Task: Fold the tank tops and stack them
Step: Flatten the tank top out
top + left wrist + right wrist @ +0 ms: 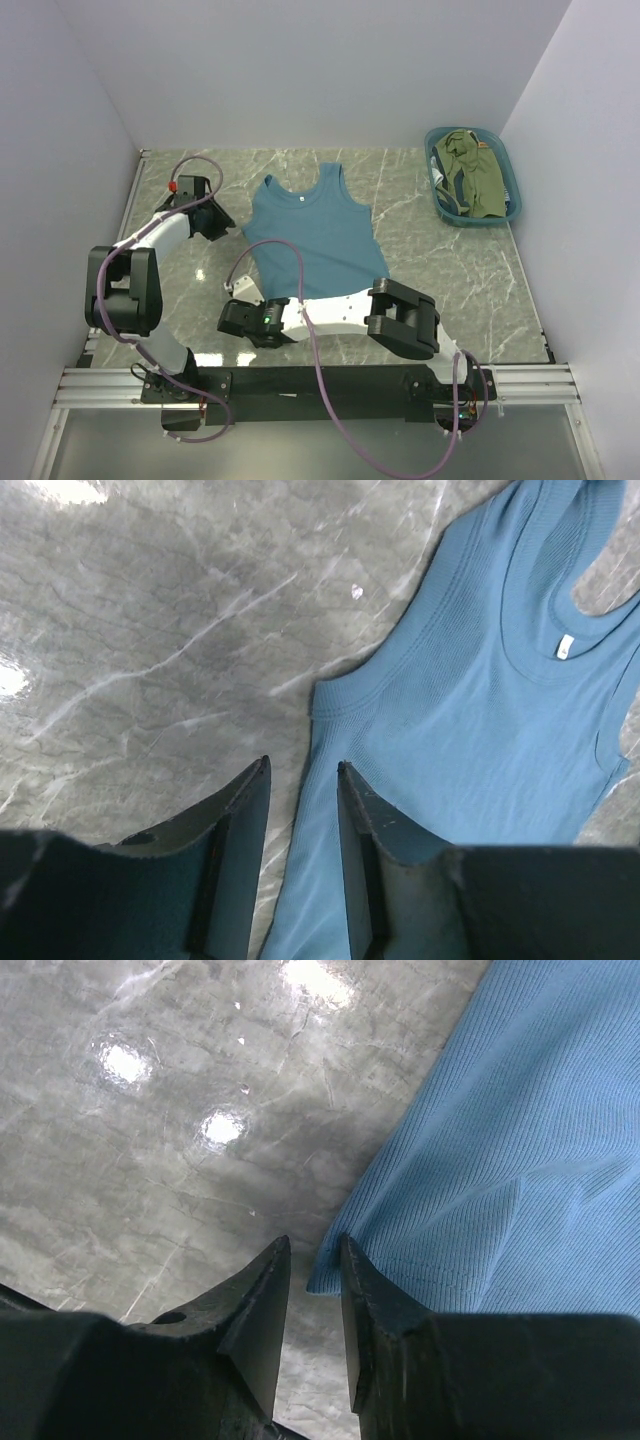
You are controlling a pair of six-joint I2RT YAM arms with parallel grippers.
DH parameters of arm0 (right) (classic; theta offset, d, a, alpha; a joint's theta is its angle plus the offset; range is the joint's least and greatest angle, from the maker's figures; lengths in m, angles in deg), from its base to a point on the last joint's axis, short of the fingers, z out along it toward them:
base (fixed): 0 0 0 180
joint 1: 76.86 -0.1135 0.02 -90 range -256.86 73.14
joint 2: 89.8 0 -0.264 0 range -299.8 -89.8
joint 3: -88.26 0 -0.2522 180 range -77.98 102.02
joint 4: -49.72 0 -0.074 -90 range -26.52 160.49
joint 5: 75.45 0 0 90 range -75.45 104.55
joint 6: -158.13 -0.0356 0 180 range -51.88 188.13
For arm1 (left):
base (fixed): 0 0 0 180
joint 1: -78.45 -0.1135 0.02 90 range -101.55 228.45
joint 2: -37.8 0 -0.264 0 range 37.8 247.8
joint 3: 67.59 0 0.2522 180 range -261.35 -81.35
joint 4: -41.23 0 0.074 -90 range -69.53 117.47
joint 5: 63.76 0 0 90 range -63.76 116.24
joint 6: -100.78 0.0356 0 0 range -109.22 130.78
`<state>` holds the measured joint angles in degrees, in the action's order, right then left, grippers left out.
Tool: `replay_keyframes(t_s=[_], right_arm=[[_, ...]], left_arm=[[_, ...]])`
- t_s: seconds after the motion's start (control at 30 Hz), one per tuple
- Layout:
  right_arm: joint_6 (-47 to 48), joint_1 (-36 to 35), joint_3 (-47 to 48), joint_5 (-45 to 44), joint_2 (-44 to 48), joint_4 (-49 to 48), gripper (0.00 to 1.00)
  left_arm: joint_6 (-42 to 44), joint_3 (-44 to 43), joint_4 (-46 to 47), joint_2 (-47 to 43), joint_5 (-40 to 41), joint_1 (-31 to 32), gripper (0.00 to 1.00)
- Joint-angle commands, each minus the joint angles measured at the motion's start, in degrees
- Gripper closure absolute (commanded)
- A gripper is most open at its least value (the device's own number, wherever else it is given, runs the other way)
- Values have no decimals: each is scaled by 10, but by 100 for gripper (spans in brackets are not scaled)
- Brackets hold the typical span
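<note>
The teal-blue tank top point(310, 230) lies spread flat in the middle of the table, straps to the rear. My left gripper point(222, 228) is low at its left side edge below the armhole. In the left wrist view the jaws point(303, 768) stand apart with the cloth edge point(480, 730) between them. My right gripper point(237, 287) is at the near left hem corner. In the right wrist view it point(315, 1242) is open, with the corner of the top point(520, 1160) at its right finger. The olive-green top point(480, 175) lies crumpled in the basket. I cannot make out the striped top.
The teal plastic basket point(470, 220) stands at the rear right by the right wall, with some darker cloth at its left side. White walls close the table on the left, rear and right. The marble tabletop point(450, 270) shows right of the top.
</note>
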<state>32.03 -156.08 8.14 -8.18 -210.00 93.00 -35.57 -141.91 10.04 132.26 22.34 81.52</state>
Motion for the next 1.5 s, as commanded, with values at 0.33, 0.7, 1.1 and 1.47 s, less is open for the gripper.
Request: replay_keyframes(t_s=[0.33,0.7,1.1,1.47], right_arm=[[-25,32,-126,96,97,-113,100],[-32,65,-175,185,159,-172,100],[-45,74,-182,193,195,-162,100],[-70,67,-162,244,155,-180,100]], left_arm=[[-17,73,76,-30,-32,5,49],[-36,101,151,-3,-49,22,48],[-34,40,128,83,5,45,67],[-50,14,70,49,111,45,99]])
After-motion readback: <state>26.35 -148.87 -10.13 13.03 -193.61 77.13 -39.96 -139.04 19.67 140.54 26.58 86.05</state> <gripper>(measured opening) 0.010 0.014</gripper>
